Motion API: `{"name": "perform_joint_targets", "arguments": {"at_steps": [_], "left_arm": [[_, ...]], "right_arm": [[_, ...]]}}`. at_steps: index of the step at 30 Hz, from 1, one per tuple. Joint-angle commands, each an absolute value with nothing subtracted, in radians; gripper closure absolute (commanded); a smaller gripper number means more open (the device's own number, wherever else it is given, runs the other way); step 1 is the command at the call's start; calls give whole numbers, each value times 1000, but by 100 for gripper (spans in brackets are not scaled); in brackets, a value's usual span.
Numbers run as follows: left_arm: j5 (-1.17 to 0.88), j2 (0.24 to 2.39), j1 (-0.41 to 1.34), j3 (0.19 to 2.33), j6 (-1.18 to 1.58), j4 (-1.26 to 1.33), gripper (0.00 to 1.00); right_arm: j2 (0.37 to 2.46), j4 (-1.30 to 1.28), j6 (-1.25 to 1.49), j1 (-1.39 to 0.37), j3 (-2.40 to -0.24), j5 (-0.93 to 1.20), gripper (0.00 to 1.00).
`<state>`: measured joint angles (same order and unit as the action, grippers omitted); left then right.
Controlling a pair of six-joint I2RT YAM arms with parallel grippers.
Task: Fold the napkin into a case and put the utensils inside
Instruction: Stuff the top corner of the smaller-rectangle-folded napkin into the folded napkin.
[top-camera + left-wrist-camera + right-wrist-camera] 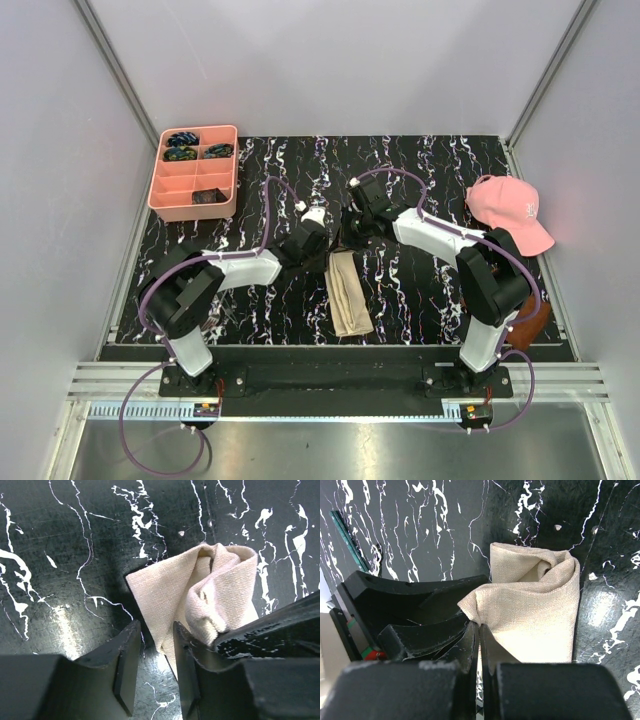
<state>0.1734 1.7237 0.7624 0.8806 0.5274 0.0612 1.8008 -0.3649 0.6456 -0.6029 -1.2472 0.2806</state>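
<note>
Folding step in hand. The napkin [349, 292] lies as a narrow strip on the counter [420, 300]. My right pincer [479, 628] clamps its far end — left pincer [155, 632] parted alongside. Next: fold over evenly.

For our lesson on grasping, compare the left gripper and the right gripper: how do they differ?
The left gripper has its fingers apart, bare table showing between; the right gripper is shut. The left gripper holds nothing; the right gripper pinches the edge of the napkin. Both are black and meet at the napkin's same end.
</note>
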Motion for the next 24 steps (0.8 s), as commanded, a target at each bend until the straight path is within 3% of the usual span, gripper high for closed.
{"name": "perform_joint_targets", "arguments": {"at_steps": [1, 10, 14, 24], "left_arm": [[206, 1736, 770, 925, 522, 112, 68], [226, 1746, 770, 945, 515, 120, 81], [227, 1746, 770, 951, 515, 117, 92], [221, 1680, 767, 933, 538, 91, 97]], "right_arm": [[1784, -347, 653, -601, -1276, 305, 100], [1787, -347, 655, -601, -1255, 304, 100], [1789, -360, 646, -601, -1249, 304, 100], [1789, -365, 617, -600, -1190, 290, 100]]}}
